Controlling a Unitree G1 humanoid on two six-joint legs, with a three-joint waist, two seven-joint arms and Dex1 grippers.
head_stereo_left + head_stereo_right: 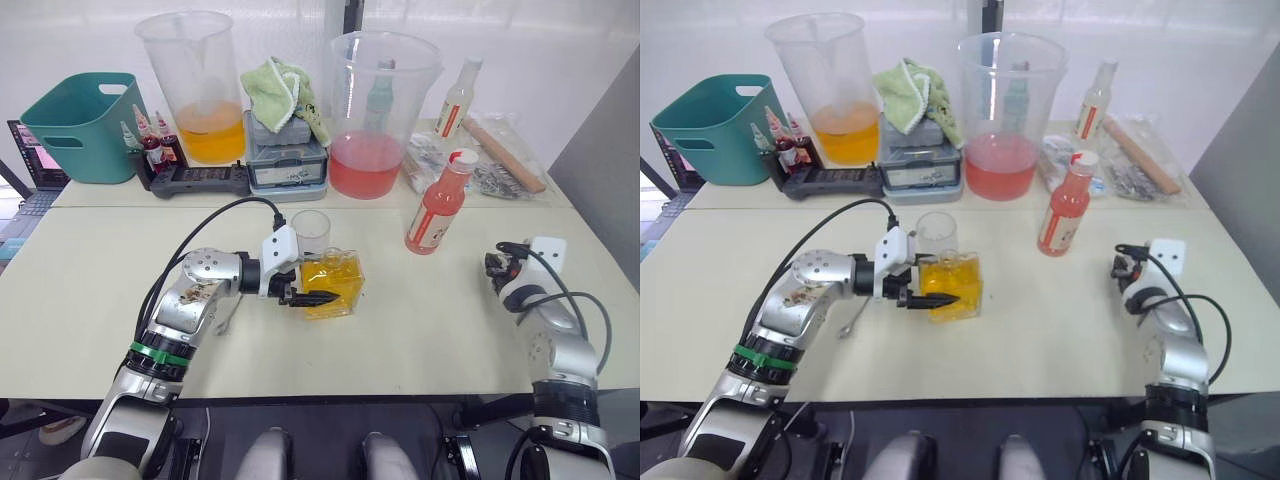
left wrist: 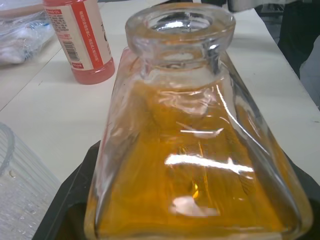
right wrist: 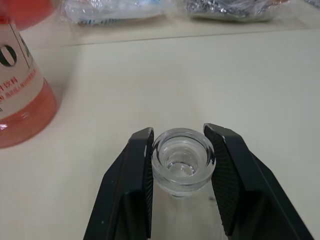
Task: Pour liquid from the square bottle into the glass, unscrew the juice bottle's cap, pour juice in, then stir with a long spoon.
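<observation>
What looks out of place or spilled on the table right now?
Nothing stands out. No spill shows on the table. The left claw grips the open square bottle beside the glass, the right claw holds a clear stopper, and the juice bottle stands upright with its cap on.

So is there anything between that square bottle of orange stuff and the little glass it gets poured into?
Nothing visible. The left gripper is shut on the square bottle, and the glass stands just behind it, with no object between them. The juice bottle stands well off to the robot's right.
</observation>
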